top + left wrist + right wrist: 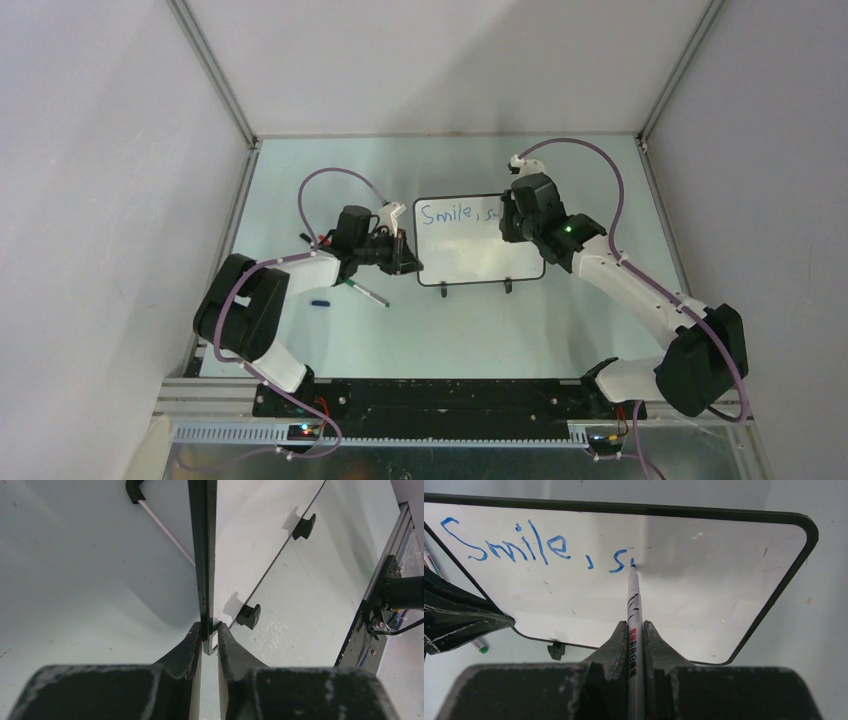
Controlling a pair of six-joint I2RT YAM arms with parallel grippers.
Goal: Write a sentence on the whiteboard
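Whiteboard sits around the middle of the bench, its blue sentence reading "Smile, s". The left end effector is nearly closed, pinching the board's left frame edge. The right end effector is clamped tight on a marker, tip touching the board beside the "s".

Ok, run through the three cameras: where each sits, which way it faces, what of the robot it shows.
Top external: above and behind the bases, looking down on the table; left arm and right arm flank the whiteboard.
Left wrist: on the left arm, looking along the left gripper, shut on the whiteboard's edge; own fingers below.
Right wrist: on the right arm, looking along the right gripper, shut on a marker, tip at the sentence; own fingers below.
Shared: top and right wrist both read the sentence.
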